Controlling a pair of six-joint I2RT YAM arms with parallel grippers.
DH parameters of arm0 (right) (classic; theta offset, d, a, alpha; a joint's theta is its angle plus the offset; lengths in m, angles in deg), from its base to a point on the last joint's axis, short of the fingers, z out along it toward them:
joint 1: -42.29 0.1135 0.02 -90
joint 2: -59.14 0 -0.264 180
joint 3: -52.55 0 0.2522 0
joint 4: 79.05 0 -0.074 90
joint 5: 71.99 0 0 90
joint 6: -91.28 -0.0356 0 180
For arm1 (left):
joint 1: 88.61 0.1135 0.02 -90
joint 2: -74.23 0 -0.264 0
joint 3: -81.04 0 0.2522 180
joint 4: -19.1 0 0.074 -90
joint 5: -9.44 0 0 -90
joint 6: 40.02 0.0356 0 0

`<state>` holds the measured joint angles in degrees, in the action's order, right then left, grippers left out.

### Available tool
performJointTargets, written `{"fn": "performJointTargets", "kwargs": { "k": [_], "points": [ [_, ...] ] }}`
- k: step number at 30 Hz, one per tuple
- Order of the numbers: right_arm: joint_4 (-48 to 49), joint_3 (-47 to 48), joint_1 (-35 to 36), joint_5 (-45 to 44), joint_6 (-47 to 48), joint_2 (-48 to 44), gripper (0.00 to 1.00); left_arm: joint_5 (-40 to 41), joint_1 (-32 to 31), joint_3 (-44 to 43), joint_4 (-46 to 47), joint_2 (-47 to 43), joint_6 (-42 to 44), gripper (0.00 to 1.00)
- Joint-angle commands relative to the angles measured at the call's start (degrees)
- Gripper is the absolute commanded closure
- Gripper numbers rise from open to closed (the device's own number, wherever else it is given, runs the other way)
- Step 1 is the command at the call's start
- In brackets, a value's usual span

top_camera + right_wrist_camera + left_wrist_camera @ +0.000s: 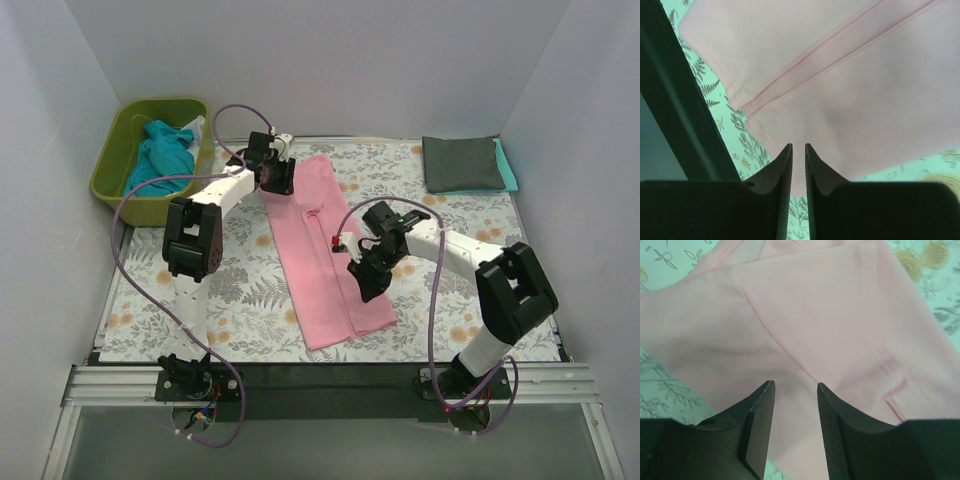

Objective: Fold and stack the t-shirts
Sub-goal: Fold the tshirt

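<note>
The pink t-shirt (pixel 325 250) lies folded into a long strip down the middle of the floral cloth. My left gripper (pixel 280 186) hovers over its far left end, jaws apart, with flat pink fabric (pixel 840 315) showing between the fingertips (pixel 796 384). My right gripper (pixel 370 283) is at the shirt's right edge near the front. Its jaws (pixel 798 145) are nearly together above the pink fabric (pixel 865 75). A folded dark grey t-shirt (pixel 460 163) lies at the far right on a teal one (pixel 510 165). More teal shirts (pixel 165 150) sit crumpled in the tub.
The olive-green tub (pixel 120 185) stands off the table's far left corner. White walls close in three sides. The black front rail (pixel 680 125) runs just beside the shirt's hem in the right wrist view. Floral cloth (pixel 230 290) lies bare left of the shirt.
</note>
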<state>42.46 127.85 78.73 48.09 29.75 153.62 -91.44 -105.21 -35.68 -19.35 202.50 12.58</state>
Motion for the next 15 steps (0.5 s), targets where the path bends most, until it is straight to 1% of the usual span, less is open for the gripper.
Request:
{"fn": "performJointTargets", "kwargs": {
  "k": [1,4,6,10,15],
  "points": [
    [0.34,3.59,-1.29,-0.20,0.01,-3.07,0.80,-5.91,0.25,4.50,0.69,-10.74,-2.49,0.62],
    [1.92,4.12,-1.29,-1.96,0.36,0.78,0.80,-6.61,-0.01,9.61,1.22,-13.12,-4.08,0.65],
    [3.32,3.42,-1.29,-3.18,0.62,2.20,0.81,-5.21,-0.01,12.15,1.22,-13.31,-4.77,0.68],
    [6.58,1.92,-1.29,-5.21,1.24,5.18,0.83,-5.47,-0.19,14.79,1.39,-12.96,-5.65,0.72],
    [9.13,-1.68,-0.32,-5.04,0.80,6.16,0.85,-4.42,-0.45,14.37,1.48,-9.01,-5.75,0.74]
  ]
}}
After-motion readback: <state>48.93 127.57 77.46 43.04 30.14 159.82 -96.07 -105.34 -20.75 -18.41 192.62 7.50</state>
